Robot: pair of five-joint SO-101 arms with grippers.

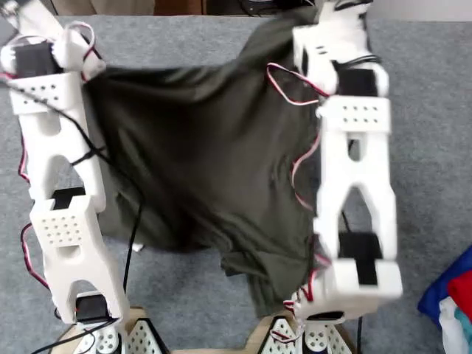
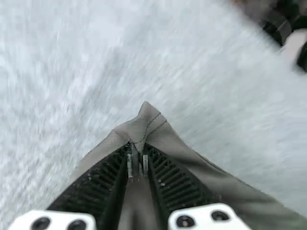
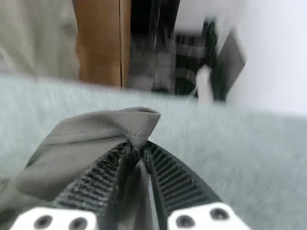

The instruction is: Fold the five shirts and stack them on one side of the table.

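A dark olive shirt hangs stretched between the two arms over the grey table, its lower part bunched near the front. My left gripper is shut on one corner of the olive shirt at the far left of the table. My right gripper is shut on another corner of the olive shirt at the far right, above the table's back edge. In the high view the left arm and the right arm flank the cloth.
A heap of red, blue and white clothes lies at the table's right front edge. Grey table cloth stretches to the right of the right arm. Furniture and dark objects stand beyond the table's back edge.
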